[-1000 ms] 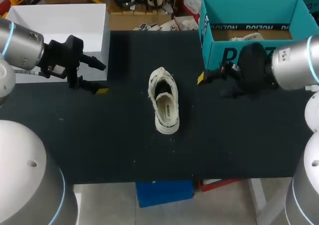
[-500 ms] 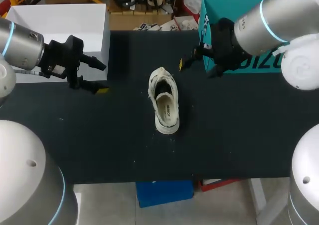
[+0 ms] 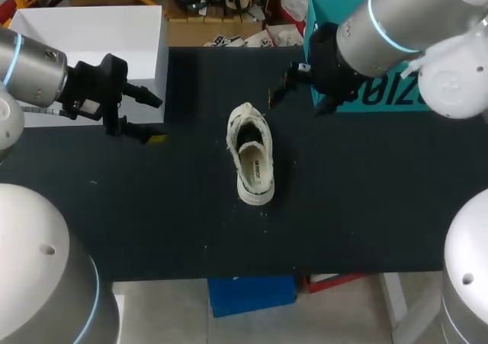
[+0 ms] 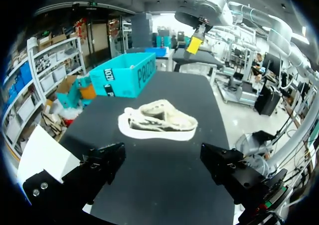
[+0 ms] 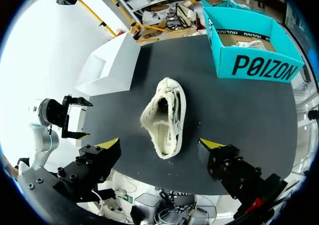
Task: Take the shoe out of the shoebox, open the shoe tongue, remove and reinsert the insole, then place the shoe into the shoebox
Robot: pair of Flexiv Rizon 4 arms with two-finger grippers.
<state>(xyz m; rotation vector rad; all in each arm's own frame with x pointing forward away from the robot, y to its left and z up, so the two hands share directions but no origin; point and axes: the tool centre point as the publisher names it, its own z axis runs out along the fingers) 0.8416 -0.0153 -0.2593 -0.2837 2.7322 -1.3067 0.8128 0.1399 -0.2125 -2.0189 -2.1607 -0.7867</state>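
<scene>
A pale shoe point(image 3: 252, 155) sits sole-down on a black table point(image 3: 366, 191). Right of it stands a teal shoebox point(image 5: 259, 65). The left gripper point(image 3: 155, 119) is left of the shoe, the right gripper point(image 5: 160, 143) raised off to its upper right, both with fingers apart and empty.

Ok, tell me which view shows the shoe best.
Right wrist view: the shoe shows large, seen from above, with its opening visible. The head view shows it from above too, but smaller; the left wrist view shows only its side.
</scene>
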